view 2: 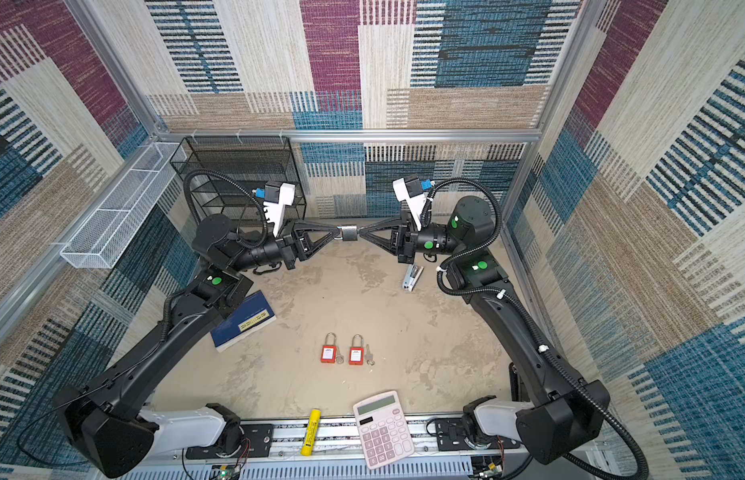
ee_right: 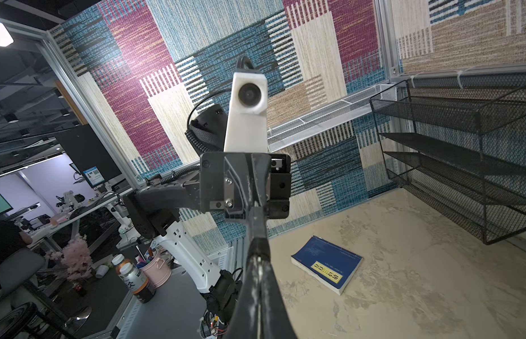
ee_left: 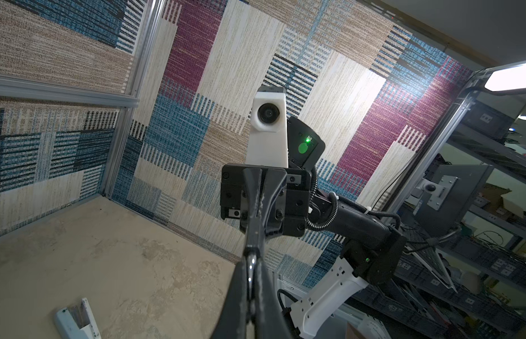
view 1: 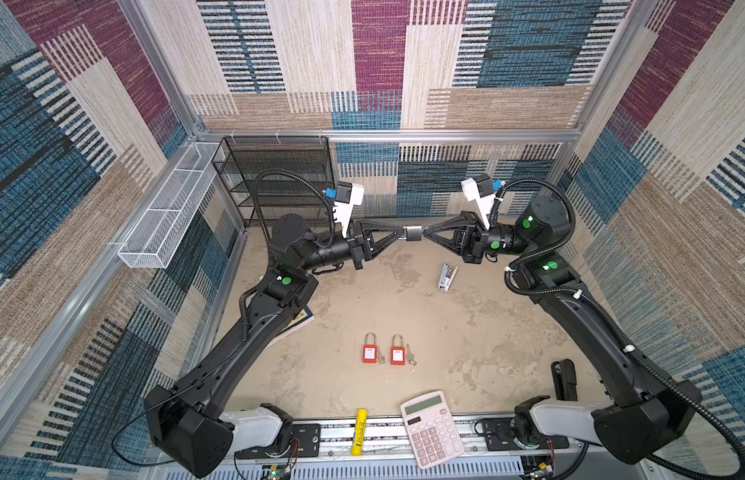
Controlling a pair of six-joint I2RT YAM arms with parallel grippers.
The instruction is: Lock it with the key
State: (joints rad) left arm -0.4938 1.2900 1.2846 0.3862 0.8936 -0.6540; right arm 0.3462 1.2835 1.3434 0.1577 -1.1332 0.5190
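Silver padlock (view 1: 413, 235) gripped by left hand (view 1: 403, 233) — key hidden.

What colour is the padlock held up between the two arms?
The metal padlock is silver-grey; it shows best in both top views.

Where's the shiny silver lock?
In both top views the silver padlock is up off the table, far middle, between the tips of the left pincer and right pincer.

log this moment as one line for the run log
left hand: shut on silver padlock, mid-air | right hand: shut at its opposite side, key not discernible | red padlocks: lying on table
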